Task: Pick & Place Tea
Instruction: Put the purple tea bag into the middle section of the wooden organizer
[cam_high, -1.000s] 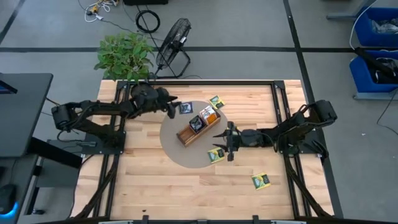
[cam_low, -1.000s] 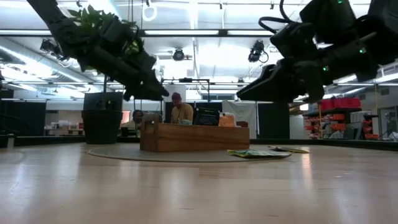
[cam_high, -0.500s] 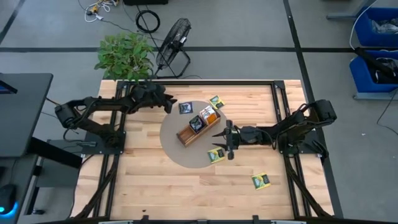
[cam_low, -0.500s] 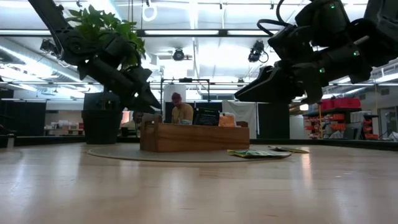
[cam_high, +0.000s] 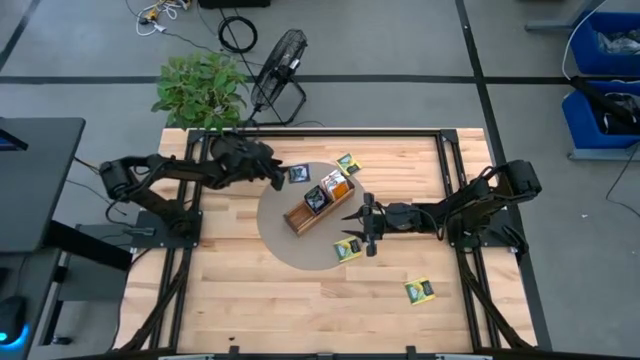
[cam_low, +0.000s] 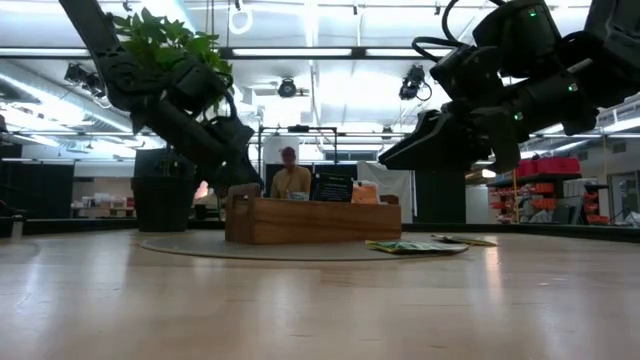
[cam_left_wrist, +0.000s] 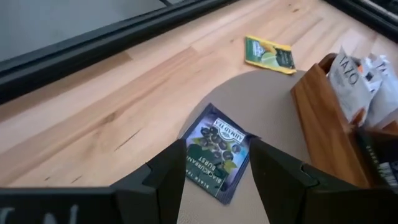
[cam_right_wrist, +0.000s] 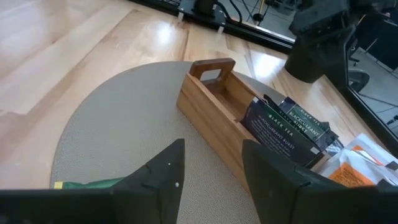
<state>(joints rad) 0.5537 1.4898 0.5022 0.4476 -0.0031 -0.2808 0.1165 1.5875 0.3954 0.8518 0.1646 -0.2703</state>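
A dark navy tea packet (cam_left_wrist: 216, 158) lies flat at the far left edge of the round grey mat (cam_high: 290, 245). My left gripper (cam_high: 277, 177) hangs open above the table to the left of it, its fingers still short of the packet, touching nothing. The wooden tray (cam_high: 320, 203) stands on the mat with navy (cam_right_wrist: 286, 127) and orange (cam_right_wrist: 367, 167) packets upright in it. My right gripper (cam_high: 358, 226) hovers open to the right of the tray, near a yellow-green packet (cam_high: 349, 249) that lies flat on the mat's edge.
Two more yellow-green packets lie flat on the wood, one (cam_high: 348, 162) behind the tray and one (cam_high: 419, 291) near the front right. A potted plant (cam_high: 200, 88) and a fan (cam_high: 278, 62) stand beyond the table's far edge. A person (cam_low: 291, 177) sits in the room behind.
My left gripper has sunk toward the table and tipped further downward, coming closer to the navy packet while staying open. The packets and the tray have not moved.
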